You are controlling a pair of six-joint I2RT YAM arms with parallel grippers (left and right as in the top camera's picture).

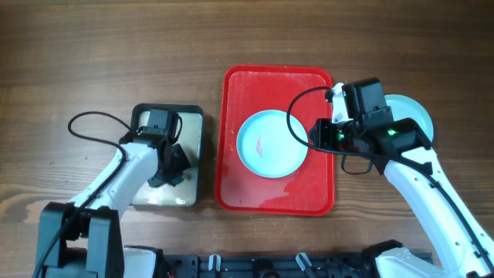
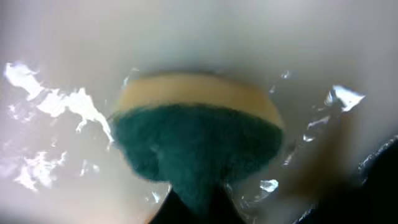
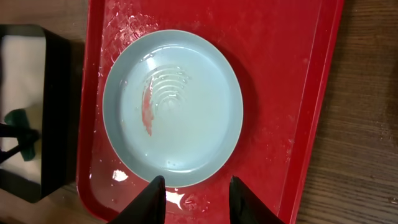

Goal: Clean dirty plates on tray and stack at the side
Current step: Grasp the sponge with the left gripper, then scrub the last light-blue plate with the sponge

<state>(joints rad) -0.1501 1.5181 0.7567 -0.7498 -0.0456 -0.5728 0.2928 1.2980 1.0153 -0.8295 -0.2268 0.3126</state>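
Plate [image 3: 173, 115], wet and smeared, looks rigid, slick, breakable; best gripped at its rim by the part-open right tool [image 3: 196, 186]; left tool [image 1: 171, 164] clamps a sponge [image 2: 196, 143].

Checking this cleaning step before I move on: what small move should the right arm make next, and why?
Probably lower the right gripper and close on the near rim of the pale blue plate to steady it. Its jaws are open just off that rim, the red smear is uncleaned, and the left gripper holds the sponge over in the cream tray.
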